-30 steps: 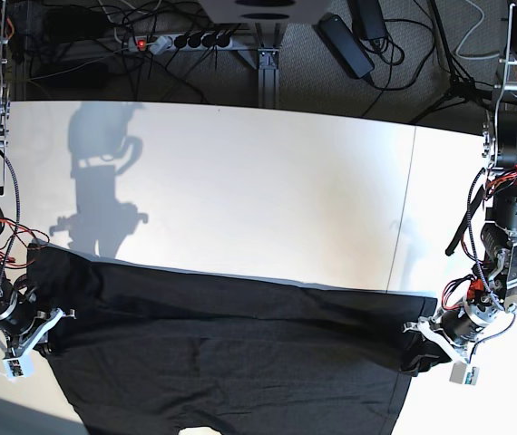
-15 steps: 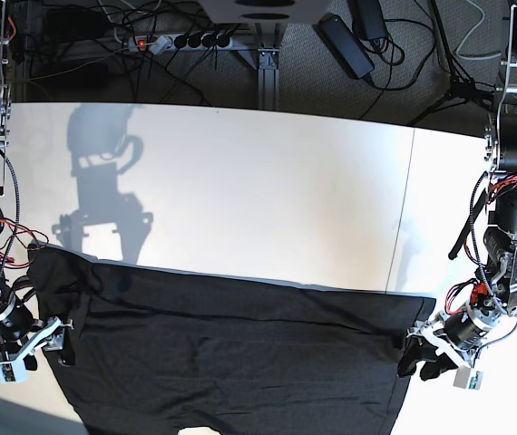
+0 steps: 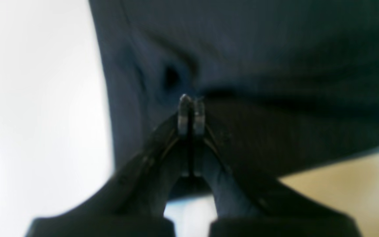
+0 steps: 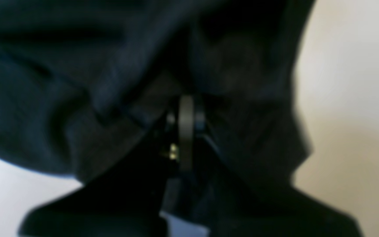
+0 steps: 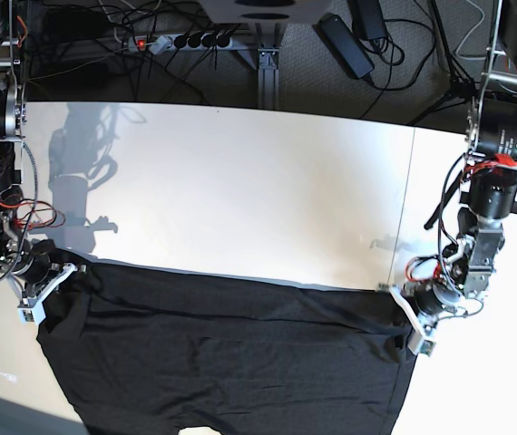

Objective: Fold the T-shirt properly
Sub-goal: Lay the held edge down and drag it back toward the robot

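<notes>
A: Gripping on both sides. The left gripper (image 5: 402,319) is pinched tight on the far right corner of the black T-shirt (image 5: 231,353) in the base view; the left wrist view shows its fingertips (image 3: 191,113) pressed together with dark cloth bunched around them.

B: Right one?

A: The right gripper (image 5: 57,279) is clamped on the opposite corner. The right wrist view is blurry, but the jaws are together and buried in folds of the shirt (image 4: 77,82).

B: Where's the shirt?

A: Spread flat on the near half of the white table (image 5: 240,181), plain side up, top edge stretched between the two grippers, lower part running off the bottom of the frame.

B: Background?

A: Power strip (image 5: 181,41) and cables on the floor behind the table.
</notes>
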Controlling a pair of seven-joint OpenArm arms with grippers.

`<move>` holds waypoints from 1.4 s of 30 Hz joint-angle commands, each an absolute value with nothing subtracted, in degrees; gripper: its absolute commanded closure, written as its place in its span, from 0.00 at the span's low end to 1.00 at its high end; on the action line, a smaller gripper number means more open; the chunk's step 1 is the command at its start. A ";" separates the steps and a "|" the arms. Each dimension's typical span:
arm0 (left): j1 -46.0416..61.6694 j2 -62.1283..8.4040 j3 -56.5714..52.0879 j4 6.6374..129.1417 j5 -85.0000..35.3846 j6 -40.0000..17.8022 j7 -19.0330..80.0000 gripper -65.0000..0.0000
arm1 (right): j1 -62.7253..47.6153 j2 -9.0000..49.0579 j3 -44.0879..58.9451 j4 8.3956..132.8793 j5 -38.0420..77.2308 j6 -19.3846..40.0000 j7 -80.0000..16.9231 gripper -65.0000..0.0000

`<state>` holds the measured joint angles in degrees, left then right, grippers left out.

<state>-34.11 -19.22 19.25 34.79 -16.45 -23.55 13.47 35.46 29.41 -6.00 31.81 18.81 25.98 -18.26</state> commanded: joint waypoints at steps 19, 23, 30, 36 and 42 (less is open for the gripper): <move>-31.94 -20.62 21.52 38.50 -14.94 -26.89 20.08 1.00 | 35.35 30.81 -5.58 31.92 29.08 28.60 -39.13 1.00; -26.81 -24.34 21.52 45.93 -17.89 -27.11 20.60 1.00 | 35.00 32.80 -5.58 32.27 32.49 28.77 -41.63 1.00; -17.10 -30.35 21.34 61.06 -20.16 -27.27 22.31 1.00 | 26.61 36.95 -5.58 41.43 35.83 28.77 -42.54 1.00; -9.47 -32.77 20.49 71.64 -20.93 -27.24 25.21 1.00 | 15.66 38.61 -4.08 51.77 35.81 28.77 -42.74 1.00; -0.84 -34.50 14.70 79.61 -20.97 -27.24 25.69 1.00 | 3.51 39.05 4.71 61.54 36.34 28.77 -42.76 1.00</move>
